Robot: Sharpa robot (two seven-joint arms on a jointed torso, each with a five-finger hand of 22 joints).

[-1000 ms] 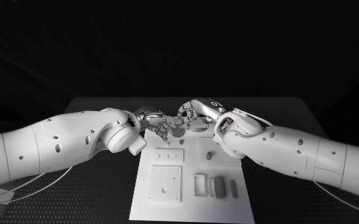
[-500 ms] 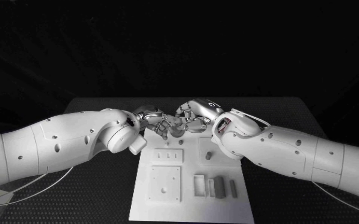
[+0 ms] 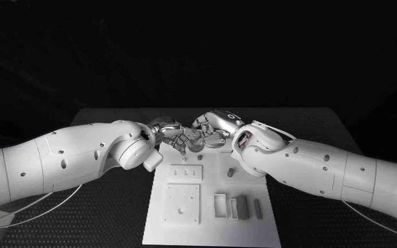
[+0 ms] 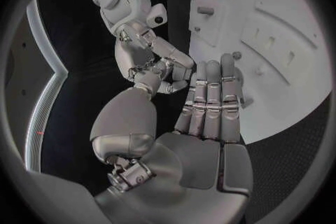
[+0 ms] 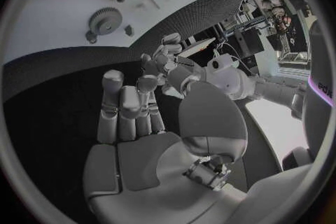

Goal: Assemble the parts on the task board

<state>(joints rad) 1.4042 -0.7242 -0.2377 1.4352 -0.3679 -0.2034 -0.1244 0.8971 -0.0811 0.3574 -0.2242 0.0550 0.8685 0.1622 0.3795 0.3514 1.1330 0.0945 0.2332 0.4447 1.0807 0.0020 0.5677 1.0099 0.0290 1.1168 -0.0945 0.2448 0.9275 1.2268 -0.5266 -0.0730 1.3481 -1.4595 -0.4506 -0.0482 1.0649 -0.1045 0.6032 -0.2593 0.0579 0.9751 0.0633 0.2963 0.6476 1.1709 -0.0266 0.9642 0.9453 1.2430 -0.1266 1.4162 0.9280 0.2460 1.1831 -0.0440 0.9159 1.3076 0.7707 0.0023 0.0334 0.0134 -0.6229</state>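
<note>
Hands meet fingertip to fingertip above the far end of the task board [image 3: 211, 225]: the left hand [image 3: 170, 135] hardly moved, the right hand [image 3: 211, 130] nudged slightly leftward. Neither appears to grip anything. Grey parts [image 3: 241, 208] lie unmoved on the board's near end on the bench [image 3: 314, 123].

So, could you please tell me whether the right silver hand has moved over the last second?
Yes, the right silver hand shifted slightly toward the left silver hand, judged against the white task board.

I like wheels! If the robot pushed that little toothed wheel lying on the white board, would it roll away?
Probably not. The gear lies flat on the task board, so a push would likely slide it, not roll it. Set on its edge, its round shape could roll. It looks small and stiff, and probably light to lift.
</note>
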